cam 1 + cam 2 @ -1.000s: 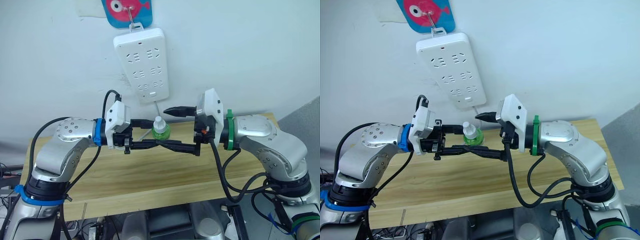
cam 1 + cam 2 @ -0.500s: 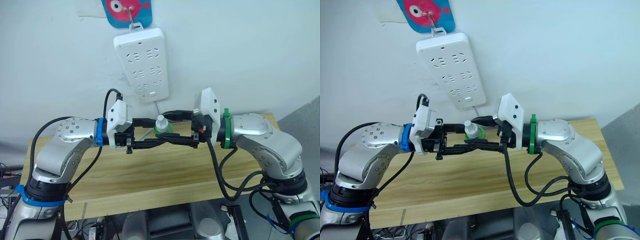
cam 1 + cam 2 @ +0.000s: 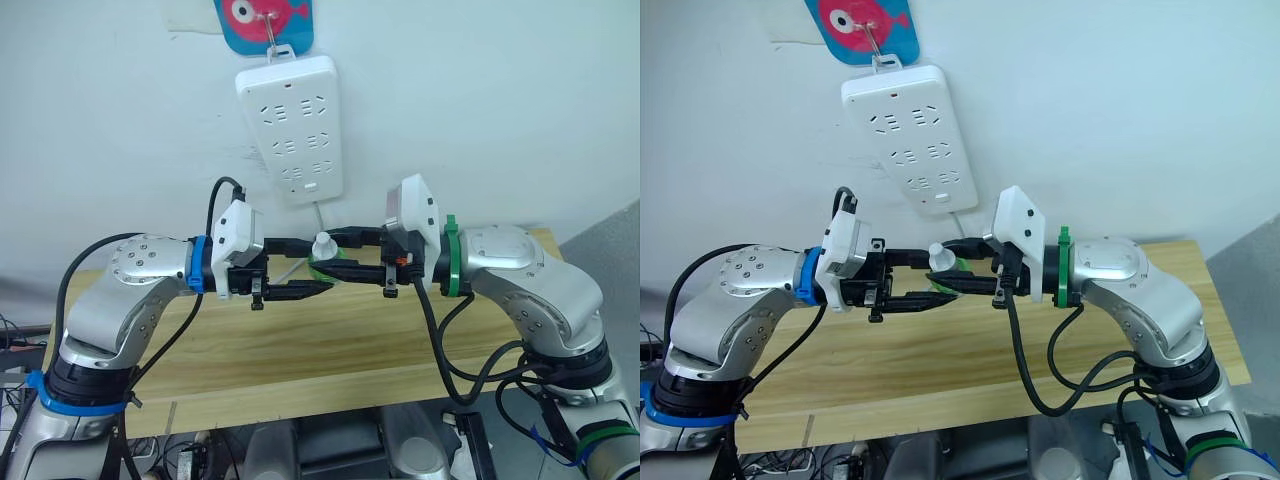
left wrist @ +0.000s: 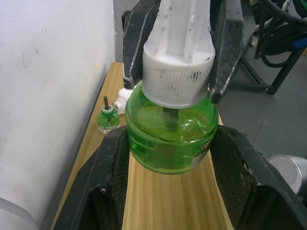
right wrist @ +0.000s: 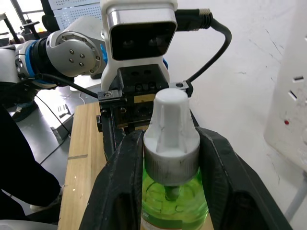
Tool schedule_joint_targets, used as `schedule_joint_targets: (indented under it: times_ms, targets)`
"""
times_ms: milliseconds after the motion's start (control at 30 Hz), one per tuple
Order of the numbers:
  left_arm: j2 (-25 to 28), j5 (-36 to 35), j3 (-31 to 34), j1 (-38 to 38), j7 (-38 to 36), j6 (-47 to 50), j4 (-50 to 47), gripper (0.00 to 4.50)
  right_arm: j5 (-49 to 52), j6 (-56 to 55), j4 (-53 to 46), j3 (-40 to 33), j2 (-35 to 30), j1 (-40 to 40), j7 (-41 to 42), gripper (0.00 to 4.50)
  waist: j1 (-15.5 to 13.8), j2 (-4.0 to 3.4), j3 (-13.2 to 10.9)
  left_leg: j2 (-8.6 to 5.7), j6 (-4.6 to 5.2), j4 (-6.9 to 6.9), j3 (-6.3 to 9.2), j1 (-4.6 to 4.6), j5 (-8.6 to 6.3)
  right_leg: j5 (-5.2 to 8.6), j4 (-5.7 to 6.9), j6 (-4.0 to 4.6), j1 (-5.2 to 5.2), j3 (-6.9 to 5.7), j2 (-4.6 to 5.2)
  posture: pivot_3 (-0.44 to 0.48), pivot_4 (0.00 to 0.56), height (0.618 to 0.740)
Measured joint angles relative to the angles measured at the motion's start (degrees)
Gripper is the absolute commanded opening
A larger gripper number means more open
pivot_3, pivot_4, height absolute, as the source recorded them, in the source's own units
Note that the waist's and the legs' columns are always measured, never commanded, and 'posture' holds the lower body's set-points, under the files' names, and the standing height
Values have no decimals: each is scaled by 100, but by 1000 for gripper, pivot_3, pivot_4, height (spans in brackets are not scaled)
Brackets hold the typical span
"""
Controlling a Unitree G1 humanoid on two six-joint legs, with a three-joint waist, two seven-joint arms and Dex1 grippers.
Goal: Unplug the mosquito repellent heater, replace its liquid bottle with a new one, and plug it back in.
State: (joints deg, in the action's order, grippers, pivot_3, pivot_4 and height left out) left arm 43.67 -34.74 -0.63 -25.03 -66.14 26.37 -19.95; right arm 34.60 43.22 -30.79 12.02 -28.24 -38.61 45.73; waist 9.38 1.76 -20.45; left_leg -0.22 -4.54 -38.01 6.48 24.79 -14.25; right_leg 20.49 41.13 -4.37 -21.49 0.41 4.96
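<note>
Your two claws meet over the middle of the desk [image 3: 300,350], both on the same green bottle [image 3: 322,262]. The left claw [image 3: 312,266] reaches in from nine o'clock with its fingers [image 4: 111,165] pressed against either side of the bottle's clear green body, so it holds the bottle there. The right claw [image 3: 340,256] comes in from three o'clock, and its fingers [image 5: 125,167] close around the white cap [image 5: 171,129] and neck, gripping the top of the bottle. The bottle is lifted clear of the desk, held between the two arms.

At twelve o'clock from the claws, the white power strip [image 3: 290,125] hangs tilted on the wall from a hook on a blue and pink fish decoration [image 3: 265,20], its cord dropping down behind the bottle.

In the left wrist view you can see a second, smaller green bottle [image 4: 107,120] with a bare dark wick standing on the desk close to the wall, and just beside it a white rounded piece [image 4: 125,96], mostly hidden behind the right claw, which may be the heater; you cannot tell for sure.
</note>
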Motion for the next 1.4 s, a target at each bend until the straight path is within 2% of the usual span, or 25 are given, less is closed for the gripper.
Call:
schedule_joint_targets:
  times_ms: [467, 800, 1100, 1400]
  targets:
    - [0, -203, 4, 74, -600, 68, 144, 2150, 32, -240, 180, 158, 33, -9, 549, 1624, -72, -3, -7, 1, 2, -1, -1, 0, -1, 0, 0, 0, 1, 2, -3, -157, 375, 740]
    - [12, -270, -13, -57, -1056, 27, 338, 2150, -85, -703, 424, 345, 30, -117, 1028, 1624, -152, -5, -15, 1, 3, -1, 1, 0, -2, 0, -2, 0, 2, 2, -3, -151, 377, 740]
    - [-248, 230, -3, 4, -717, -680, 460, 2150, 15, -134, 382, 117, -37, -145, 678, 1624, -151, -5, -15, 2, 4, 1, 1, 0, -2, 0, -5, 0, 2, 2, -3, -157, 365, 740]
    - [-367, 319, 103, 222, -285, -895, 410, 2150, 132, 441, 191, 5, 70, -217, 88, 1624, -150, -5, -15, 2, 4, 1, 1, 0, -2, 0, -6, 0, 2, 3, -3, -165, 360, 740]
